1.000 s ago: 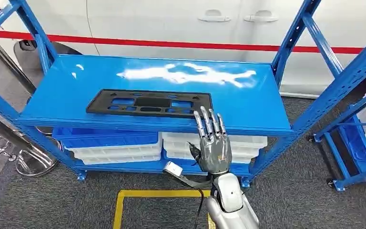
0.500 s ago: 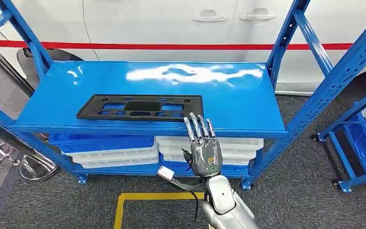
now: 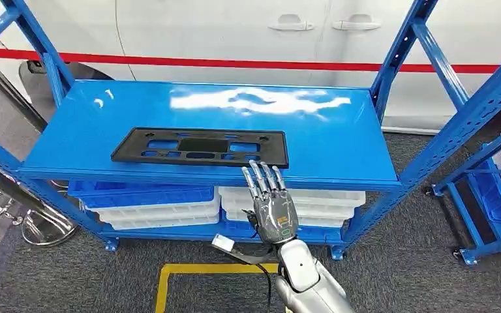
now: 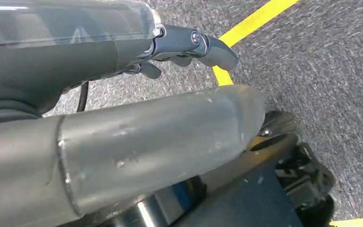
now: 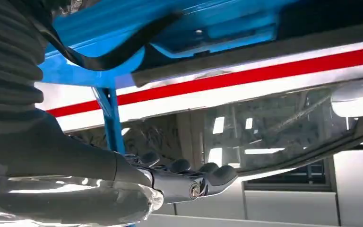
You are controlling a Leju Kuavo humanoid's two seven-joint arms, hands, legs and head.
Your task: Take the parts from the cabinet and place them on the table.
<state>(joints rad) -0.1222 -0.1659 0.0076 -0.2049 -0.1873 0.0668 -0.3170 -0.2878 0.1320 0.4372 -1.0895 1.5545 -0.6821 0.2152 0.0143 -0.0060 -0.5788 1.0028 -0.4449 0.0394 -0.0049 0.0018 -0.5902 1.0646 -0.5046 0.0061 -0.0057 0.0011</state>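
Black part (image 3: pixel 199 146): flat slotted panel, lying on the top shelf (image 3: pixel 339 140) of the blue cabinet, close to the shelf's front edge. Long axis runs side to side, parallel to that edge.

Right hand (image 3: pixel 272 203): raised in front of the shelf, back of hand toward the head camera, fingers (image 3: pixel 261 178) extended and a little apart, holding nothing. Fingertips sit just at the front edge, below the part's right end; part lies ahead and to the left.

Left hand (image 4: pixel 189 45): hangs over grey carpet beside yellow floor tape (image 4: pixel 253 28); fingers loosely curled, holding nothing visible.

Right hand is clearly nearer. Judgement: reach forward and leftward over the edge.
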